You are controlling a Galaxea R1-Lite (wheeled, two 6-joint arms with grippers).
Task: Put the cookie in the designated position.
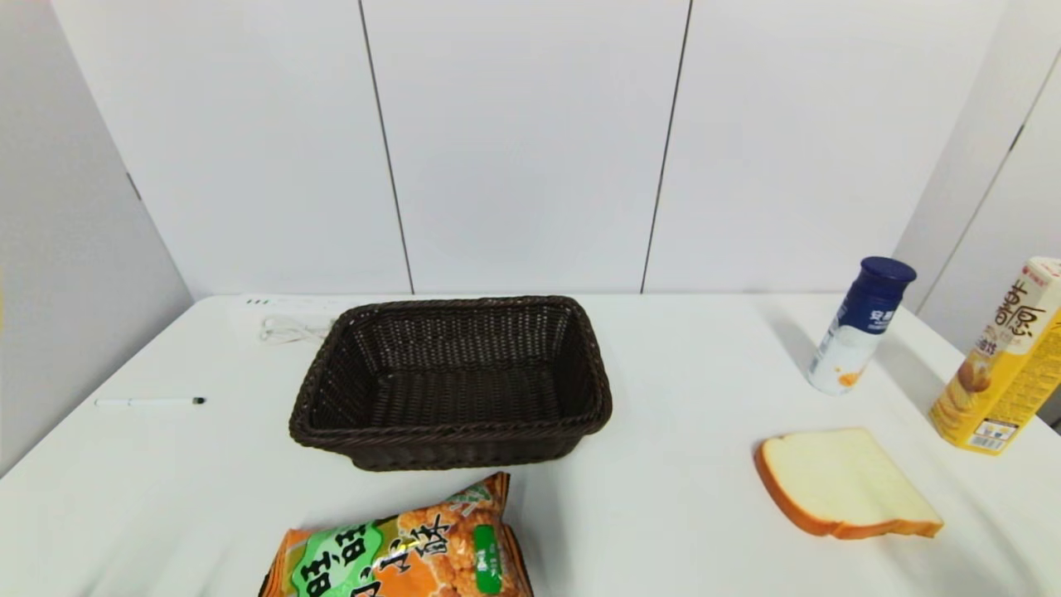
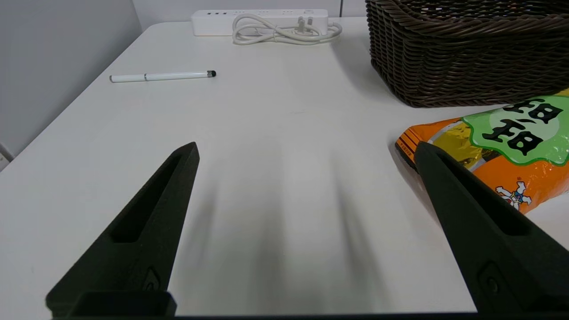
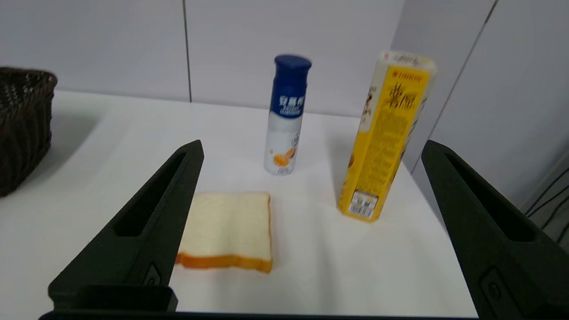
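While both arms stay out of the head camera's sight, the cookie [image 1: 398, 551], an orange foil bag with a green label and black characters, lies flat at the near edge of the white desk [image 1: 680, 497], just in front of a dark woven basket [image 1: 452, 381] and partly cut off by the frame. The left gripper [image 2: 306, 149] hovers low over bare desk beside the bag, its two black fingers spread wide and holding nothing; one fingertip [image 2: 426, 151] overlaps the bag's crimped end in the left wrist view, though contact cannot be judged. Farther off on that side lie a white pen [image 2: 162, 76] and a white power strip [image 2: 260, 20] with its coiled cord. The right gripper [image 3: 311, 149] is likewise wide open and empty, facing a slice of white bread [image 3: 229, 229] that lies flat on the desk. Behind the bread stand a blue-capped white bottle [image 3: 286, 115] and a tall yellow carton [image 3: 384, 138], both upright and near each other at the desk's right side.
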